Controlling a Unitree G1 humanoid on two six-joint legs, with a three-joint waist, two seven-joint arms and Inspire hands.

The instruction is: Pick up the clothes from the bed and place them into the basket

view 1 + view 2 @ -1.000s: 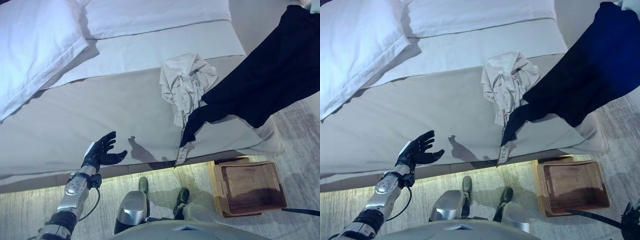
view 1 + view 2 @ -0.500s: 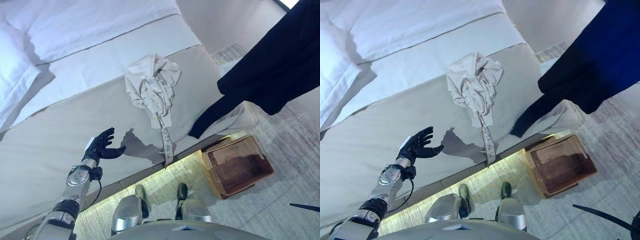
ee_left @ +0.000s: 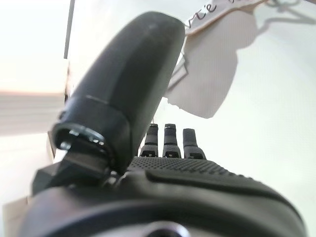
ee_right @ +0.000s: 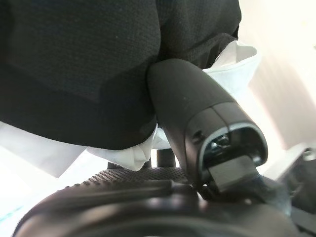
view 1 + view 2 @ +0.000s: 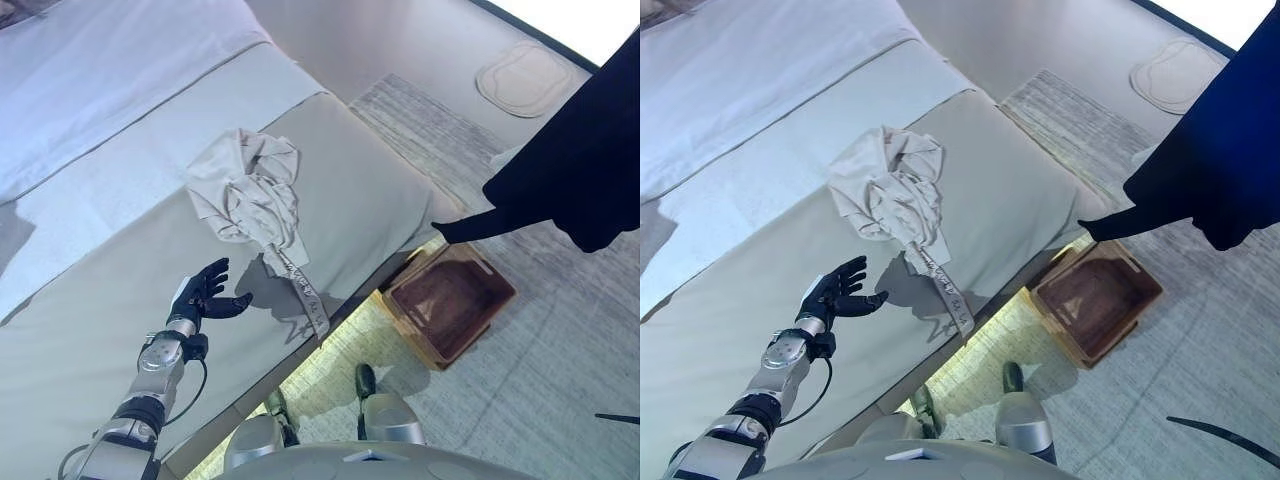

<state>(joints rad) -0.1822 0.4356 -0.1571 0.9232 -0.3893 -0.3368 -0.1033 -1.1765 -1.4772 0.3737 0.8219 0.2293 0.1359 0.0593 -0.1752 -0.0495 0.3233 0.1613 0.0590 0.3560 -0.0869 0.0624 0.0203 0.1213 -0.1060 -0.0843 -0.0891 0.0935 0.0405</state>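
A dark garment (image 5: 580, 180) hangs in the air at the right, its lowest tip just above the brown wicker basket (image 5: 408, 325) on the floor by the bed's corner. My right hand (image 4: 197, 113) is shut on this dark cloth (image 4: 74, 64), with a bit of white cloth (image 4: 232, 59) beside the thumb. A crumpled beige garment (image 5: 245, 195) lies on the bed, and its printed strap (image 5: 305, 300) trails over the bed's edge. My left hand (image 5: 203, 295) is open and empty over the grey bedcover, left of the strap; it also shows in the left wrist view (image 3: 168, 168).
The grey bed (image 5: 380, 190) has white bedding (image 5: 100, 70) at its head. A grey rug (image 5: 440, 140) and a pale mat (image 5: 525, 75) lie on the floor beyond the bed's corner. A lit strip runs under the bed's edge.
The view has swung to the right. The dark garment has lifted off the bed and now hangs over the basket. The left hand stays open but has moved nearer the strap.
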